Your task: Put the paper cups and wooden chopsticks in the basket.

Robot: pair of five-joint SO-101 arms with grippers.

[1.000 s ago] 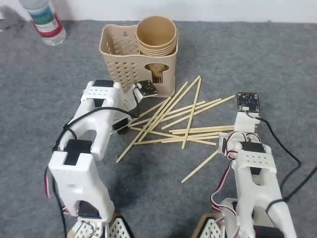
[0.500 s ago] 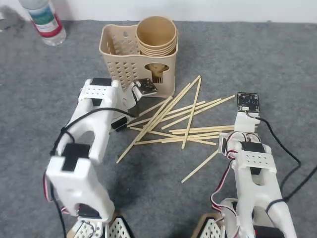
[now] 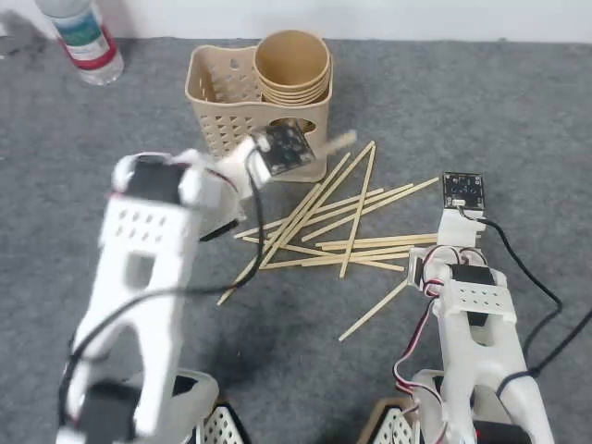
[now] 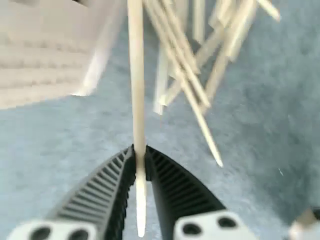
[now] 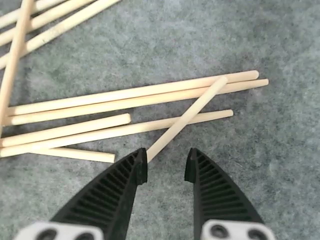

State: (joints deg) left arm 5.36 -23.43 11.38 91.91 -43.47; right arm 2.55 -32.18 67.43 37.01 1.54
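A stack of paper cups [image 3: 292, 65] stands inside the beige basket [image 3: 222, 120] at the back. Several wooden chopsticks [image 3: 342, 222] lie scattered on the grey carpet in front of it. My left gripper [image 4: 140, 152] is shut on one chopstick [image 4: 135, 75], held raised beside the basket's front wall [image 4: 45, 60]; that stick's far end [image 3: 335, 141] pokes out past the wrist camera. Low over the right end of the pile, my right gripper [image 5: 165, 167] is open, and the tip of a slanted chopstick [image 5: 187, 116] lies ahead of its fingers.
A plastic bottle [image 3: 83, 37] stands at the back left by the wall. One stray chopstick [image 3: 375, 310] lies apart, left of the right arm [image 3: 472, 314]. Bare carpet spreads to the right of the basket and along the left side.
The left arm has risen and swung up from the pile beside the basket, carrying one chopstick with it. The right arm has stayed still.
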